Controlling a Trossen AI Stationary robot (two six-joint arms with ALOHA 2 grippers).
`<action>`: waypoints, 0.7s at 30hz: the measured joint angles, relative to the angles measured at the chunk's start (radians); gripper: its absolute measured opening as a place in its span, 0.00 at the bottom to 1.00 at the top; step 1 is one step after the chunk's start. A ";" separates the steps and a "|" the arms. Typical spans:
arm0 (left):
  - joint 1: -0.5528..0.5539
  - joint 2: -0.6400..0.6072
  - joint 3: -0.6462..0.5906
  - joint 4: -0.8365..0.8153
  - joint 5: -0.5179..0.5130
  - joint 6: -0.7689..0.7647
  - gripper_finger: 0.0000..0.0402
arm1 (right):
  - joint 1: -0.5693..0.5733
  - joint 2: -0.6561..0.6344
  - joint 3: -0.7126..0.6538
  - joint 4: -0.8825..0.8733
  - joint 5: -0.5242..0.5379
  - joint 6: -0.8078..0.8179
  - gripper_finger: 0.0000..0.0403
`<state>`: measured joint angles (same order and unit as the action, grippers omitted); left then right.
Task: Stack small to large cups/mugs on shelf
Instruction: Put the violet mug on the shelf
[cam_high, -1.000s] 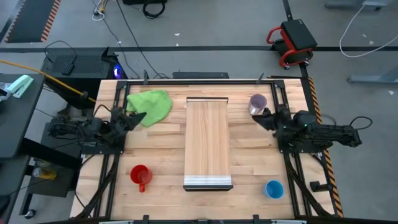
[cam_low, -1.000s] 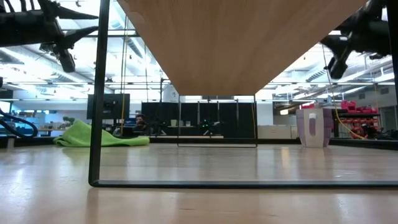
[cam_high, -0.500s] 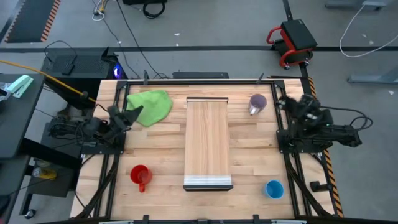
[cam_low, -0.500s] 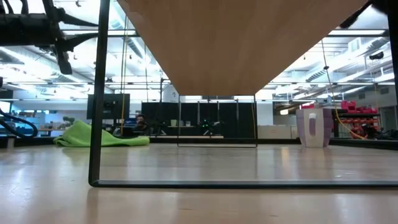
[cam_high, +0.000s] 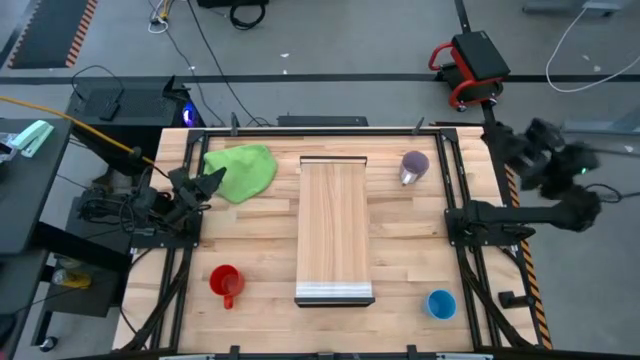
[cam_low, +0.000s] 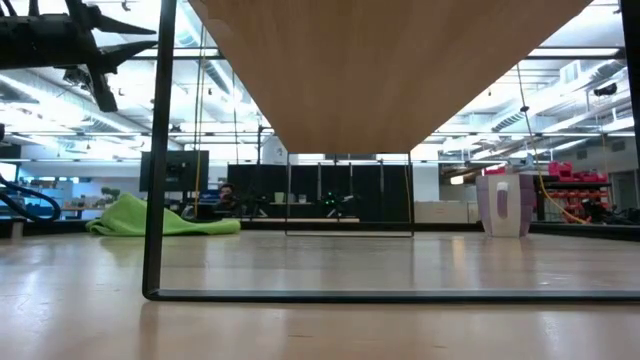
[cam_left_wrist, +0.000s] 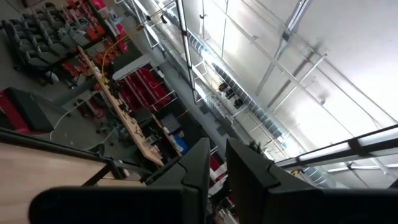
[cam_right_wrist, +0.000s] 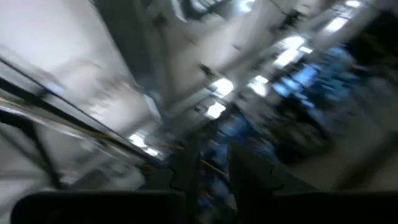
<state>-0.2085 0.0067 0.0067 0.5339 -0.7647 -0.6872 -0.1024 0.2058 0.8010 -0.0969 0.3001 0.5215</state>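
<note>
A: Seen from above, your shelf (cam_high: 335, 229) runs down the middle of the table (cam_high: 270, 250), its grey strip at the near end. The purple mug (cam_high: 414, 166) stands just beside its far right corner, the red mug (cam_high: 225, 282) sits near-left, and the blue cup (cam_high: 440, 303) near-right by the table's edge. Wide bare wood lies on both sides.

B: And since a second ago?

A: Your right gripper (cam_high: 505, 143) has swung off the table, out past its right rail; it had hung beside the purple mug. Its wrist camera shows the fingers (cam_right_wrist: 186, 165) nearly pressed together on nothing. Your left gripper (cam_high: 212, 181) has barely moved, at the green cloth (cam_high: 240, 170), fingers (cam_left_wrist: 199, 165) also nearly together.

B: The low camera?

A: It alone shows the shelf's underside and dark wire legs (cam_low: 160, 150).
</note>
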 joint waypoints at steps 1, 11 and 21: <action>0.000 0.000 0.000 0.000 0.001 0.000 0.15 | 0.000 0.041 0.073 -0.133 0.060 -0.002 0.22; 0.000 0.000 0.000 -0.007 0.002 0.003 0.17 | 0.000 0.531 0.802 -1.276 0.538 0.244 0.22; 0.000 0.000 0.000 -0.020 0.004 0.003 0.19 | -0.123 0.775 1.054 -1.467 0.452 0.254 0.22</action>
<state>-0.2089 0.0067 0.0067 0.5140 -0.7605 -0.6838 -0.2254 0.9810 1.8554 -1.5644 0.7518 0.7759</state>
